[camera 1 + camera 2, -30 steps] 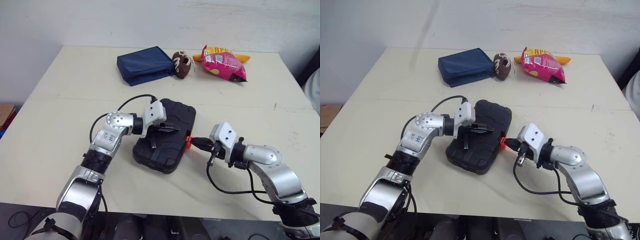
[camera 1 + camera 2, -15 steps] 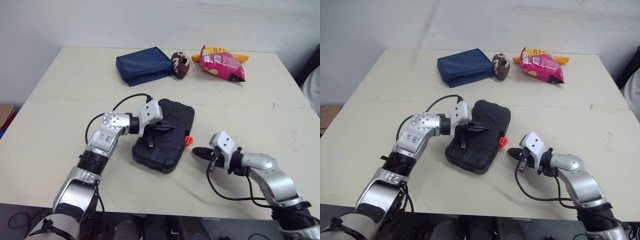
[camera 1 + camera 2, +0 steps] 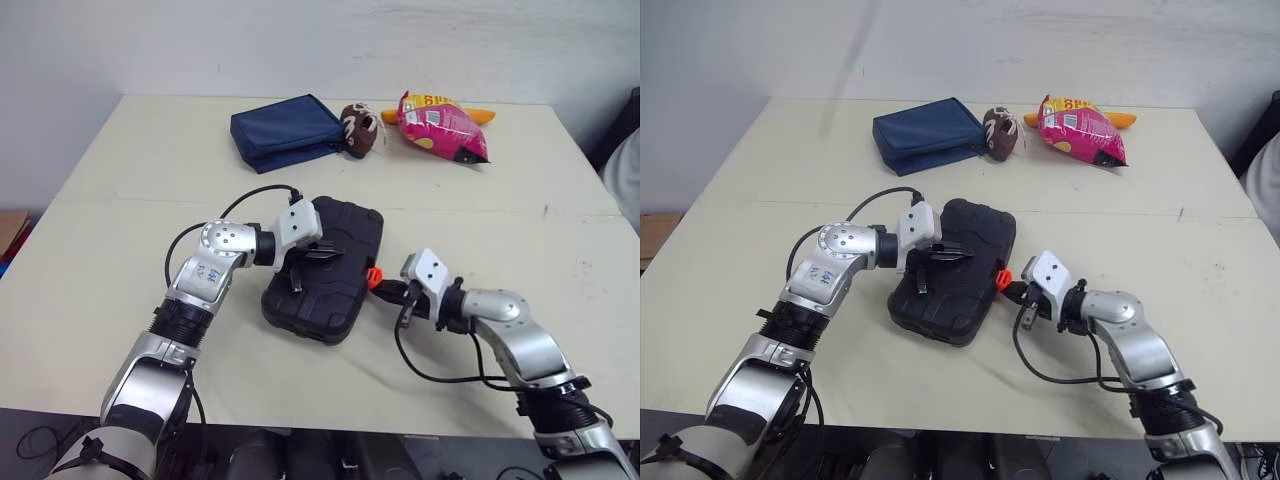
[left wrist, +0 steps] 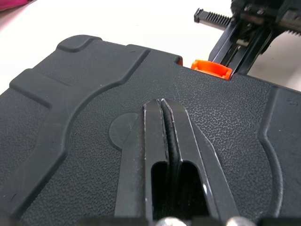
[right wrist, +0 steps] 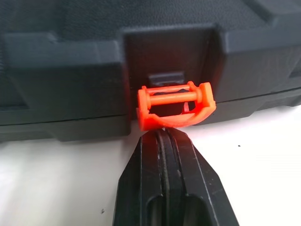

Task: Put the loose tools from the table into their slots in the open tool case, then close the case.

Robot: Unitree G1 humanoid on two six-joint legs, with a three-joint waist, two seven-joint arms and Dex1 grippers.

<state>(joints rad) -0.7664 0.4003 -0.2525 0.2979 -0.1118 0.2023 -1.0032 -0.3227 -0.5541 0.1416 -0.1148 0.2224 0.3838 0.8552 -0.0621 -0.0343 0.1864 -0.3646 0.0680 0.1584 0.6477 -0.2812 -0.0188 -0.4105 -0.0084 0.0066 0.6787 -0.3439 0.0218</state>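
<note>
The case (image 3: pixel 325 270) lies shut near the middle of the table (image 3: pixel 120 250); the left end effector (image 4: pixel 161 102), fingers together, rests on its lid. The right end effector (image 5: pixel 160 134), fingers also together, touches the orange latch (image 5: pixel 176 106); best lever it flat while the left bears down.

A cream, matte rectangular counter (image 3: pixel 110 250) stands against a plain off-white wall (image 3: pixel 300 40), with a faint seam (image 3: pixel 560 213) crossing its top. A brown cardboard box (image 3: pixel 10 228) shows past its left edge, lower down.
</note>
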